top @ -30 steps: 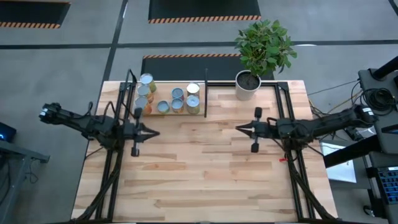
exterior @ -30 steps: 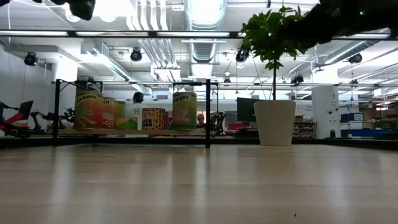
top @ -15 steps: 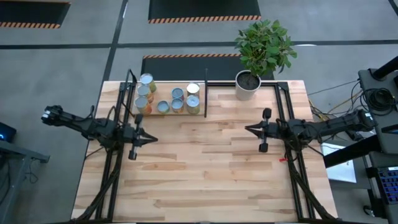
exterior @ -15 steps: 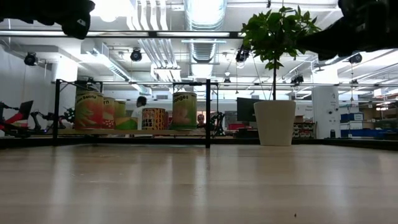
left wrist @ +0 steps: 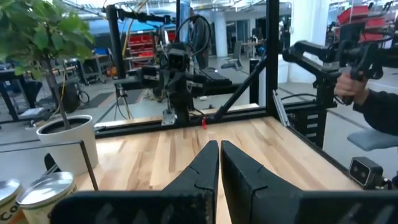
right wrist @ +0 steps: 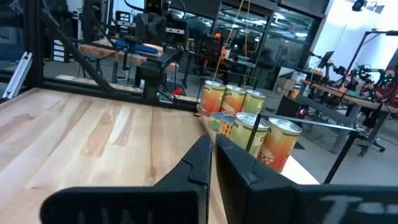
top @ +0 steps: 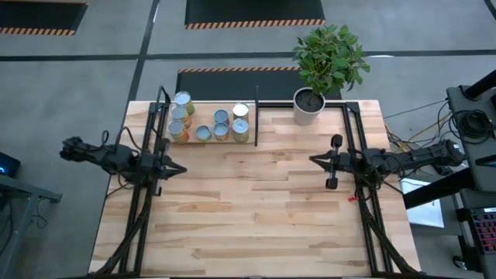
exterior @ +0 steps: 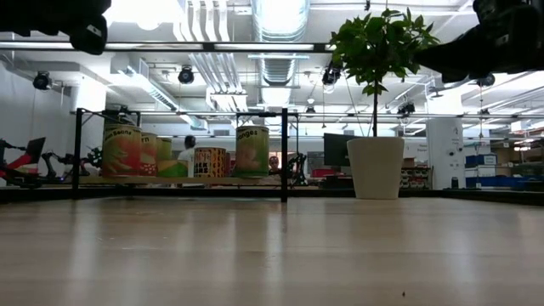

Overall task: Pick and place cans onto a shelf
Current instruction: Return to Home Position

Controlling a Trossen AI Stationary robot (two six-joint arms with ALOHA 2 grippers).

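Note:
Several cans point(top: 221, 124) stand upright on the shelf point(top: 211, 139), a light-wood panel between thin black posts at the table's far left. They also show in the low view as cans point(exterior: 123, 150) and in the right wrist view as cans point(right wrist: 273, 143). My left gripper point(top: 183, 169) hangs shut above the table's left side, in front of the shelf, its fingers point(left wrist: 211, 163) together and level. My right gripper point(top: 312, 160) hangs shut above the right side and points toward the left edge, its fingers point(right wrist: 200, 157) together. Neither gripper holds anything.
A white plant pot point(top: 308, 105) with a leafy plant stands at the far edge, right of the shelf. Bare wooden tabletop point(top: 256, 201) lies between the two grippers. Beyond the table a person point(left wrist: 367, 93) shows in the left wrist view.
Both grippers have drawn back from the table's middle and sunk a little, the left toward the left edge and the right toward the right edge. Both have stayed shut. The cans have not moved.

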